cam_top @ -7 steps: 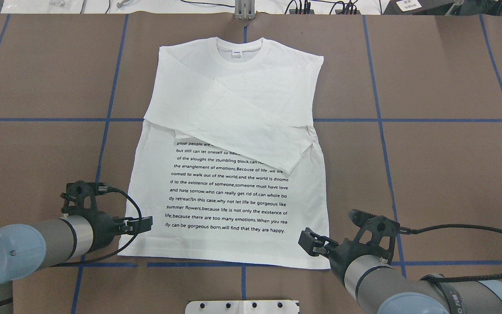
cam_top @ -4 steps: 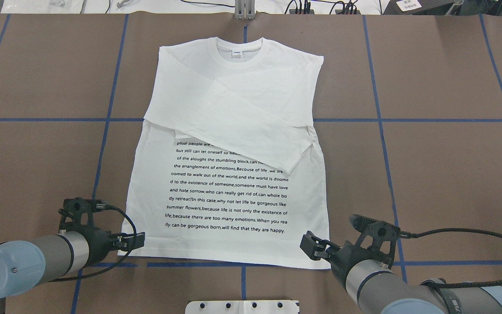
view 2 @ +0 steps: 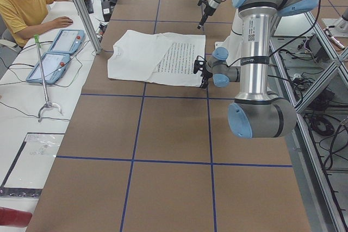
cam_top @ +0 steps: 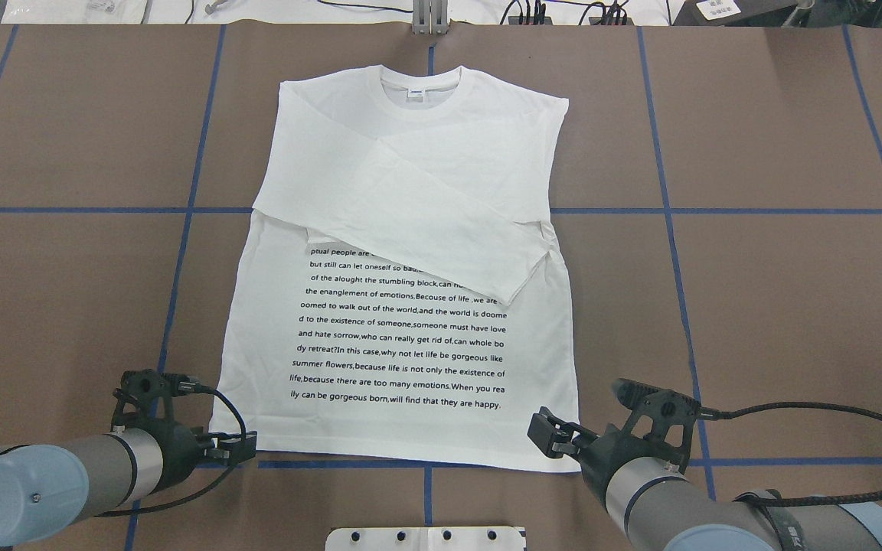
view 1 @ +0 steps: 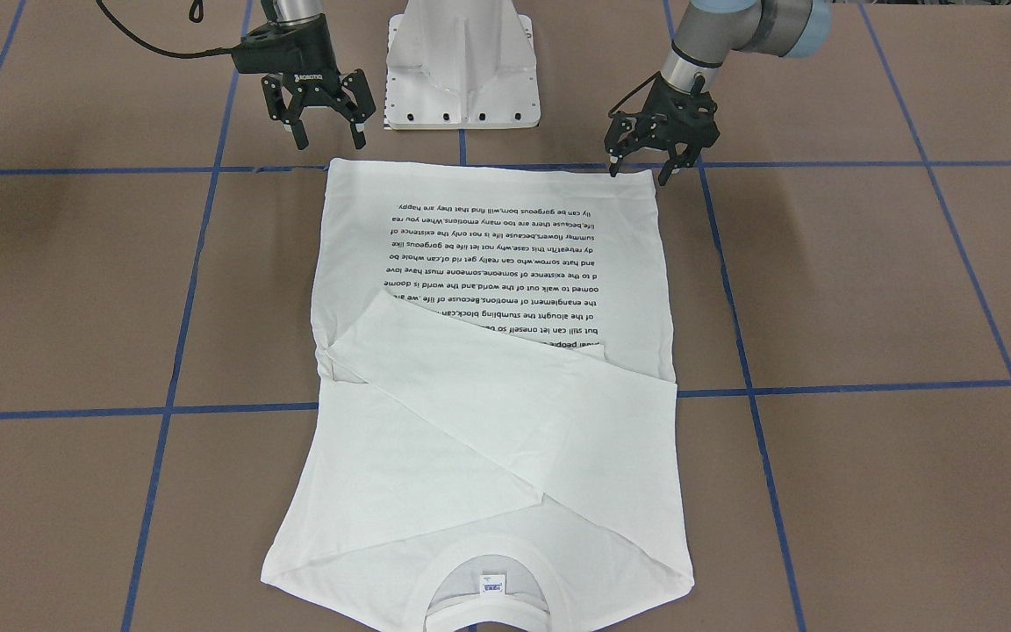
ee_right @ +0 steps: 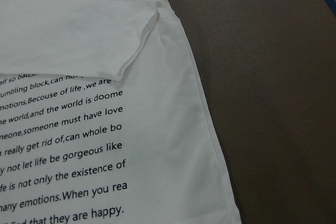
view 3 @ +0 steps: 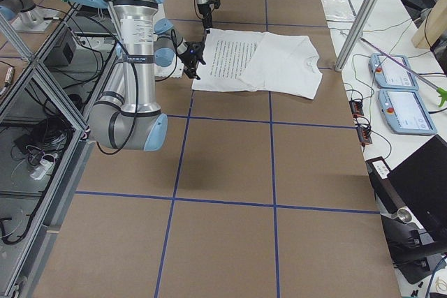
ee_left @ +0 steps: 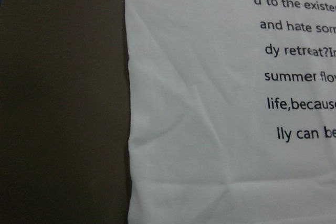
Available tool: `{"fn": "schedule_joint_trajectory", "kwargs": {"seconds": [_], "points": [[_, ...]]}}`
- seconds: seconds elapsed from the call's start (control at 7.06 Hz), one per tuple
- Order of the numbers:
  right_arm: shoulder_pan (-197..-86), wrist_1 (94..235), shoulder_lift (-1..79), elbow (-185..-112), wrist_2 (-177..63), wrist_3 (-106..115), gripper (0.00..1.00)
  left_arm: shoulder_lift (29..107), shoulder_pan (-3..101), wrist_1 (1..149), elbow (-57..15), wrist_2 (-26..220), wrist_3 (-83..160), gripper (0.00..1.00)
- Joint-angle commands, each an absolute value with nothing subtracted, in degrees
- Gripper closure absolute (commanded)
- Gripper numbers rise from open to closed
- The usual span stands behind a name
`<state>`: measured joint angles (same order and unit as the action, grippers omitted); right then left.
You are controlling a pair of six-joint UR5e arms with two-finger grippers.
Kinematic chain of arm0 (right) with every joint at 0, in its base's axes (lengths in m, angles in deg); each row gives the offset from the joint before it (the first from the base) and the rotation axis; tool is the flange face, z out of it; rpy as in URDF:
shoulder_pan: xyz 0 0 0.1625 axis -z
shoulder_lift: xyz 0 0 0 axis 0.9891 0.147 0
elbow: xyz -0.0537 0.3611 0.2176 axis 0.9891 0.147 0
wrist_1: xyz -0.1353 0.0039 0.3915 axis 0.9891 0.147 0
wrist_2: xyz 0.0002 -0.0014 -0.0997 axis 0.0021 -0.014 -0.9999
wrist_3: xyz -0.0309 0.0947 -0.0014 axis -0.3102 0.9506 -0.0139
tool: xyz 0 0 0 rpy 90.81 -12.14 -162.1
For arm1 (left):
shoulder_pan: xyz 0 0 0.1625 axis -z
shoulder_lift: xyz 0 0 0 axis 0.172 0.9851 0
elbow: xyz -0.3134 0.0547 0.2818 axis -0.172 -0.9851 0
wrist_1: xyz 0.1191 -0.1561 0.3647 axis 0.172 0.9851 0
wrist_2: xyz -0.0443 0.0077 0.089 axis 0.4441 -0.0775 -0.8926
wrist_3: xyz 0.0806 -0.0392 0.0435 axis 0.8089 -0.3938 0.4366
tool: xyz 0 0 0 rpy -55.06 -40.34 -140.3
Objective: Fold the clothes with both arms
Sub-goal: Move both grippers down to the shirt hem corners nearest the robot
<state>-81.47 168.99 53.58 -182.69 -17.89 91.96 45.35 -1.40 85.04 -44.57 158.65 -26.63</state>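
Observation:
The white long-sleeved T-shirt (cam_top: 403,252) lies flat on the brown table, black text (view 1: 497,254) facing up and collar (cam_top: 419,92) on the far side. Both sleeves are folded across the chest. My left gripper (cam_top: 248,449) is open, low at the shirt's near left hem corner; the front-facing view shows its fingers spread (view 1: 640,173) at that corner. My right gripper (cam_top: 544,435) is open just over the near right hem corner, seen again as my right gripper (view 1: 330,142). Neither holds cloth. The wrist views show only shirt edges (ee_left: 128,129) (ee_right: 205,124).
The white metal pedestal (view 1: 462,70) stands between the arms at the near table edge. Blue tape lines (cam_top: 671,210) cross the brown table. A person in yellow (view 2: 22,9) sits at a side table with two tablets (view 2: 54,52). A metal post (view 2: 81,9) stands beside the shirt.
My left gripper has drawn back along the shirt's left side to the near hem corner. My right gripper has shifted slightly nearer the robot. The shirt has not moved.

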Motion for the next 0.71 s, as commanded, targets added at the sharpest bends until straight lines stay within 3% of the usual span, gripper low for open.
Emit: {"fn": "schedule_joint_trajectory", "kwargs": {"seconds": [0.0,0.14,0.28,0.43,0.57], "points": [[-81.46,168.99,53.58,-182.65,-17.89,91.88,0.00,45.30,-1.47,84.93,-44.48,158.65,-26.63,0.41],[-81.46,168.99,53.58,-182.65,-17.89,91.88,0.00,45.22,-1.47,84.84,-44.48,158.65,-26.63,0.45],[-81.46,168.99,53.58,-182.47,-17.80,91.88,0.00,45.30,-1.47,84.32,-44.57,158.65,-26.63,0.61],[-81.46,168.99,53.49,-182.12,-17.80,91.88,0.00,45.39,-1.47,84.23,-44.65,158.65,-26.63,0.86],[-81.46,168.73,53.49,-181.77,-17.80,91.88,0.00,45.39,-1.47,84.23,-44.83,158.65,-26.63,1.00]]}}
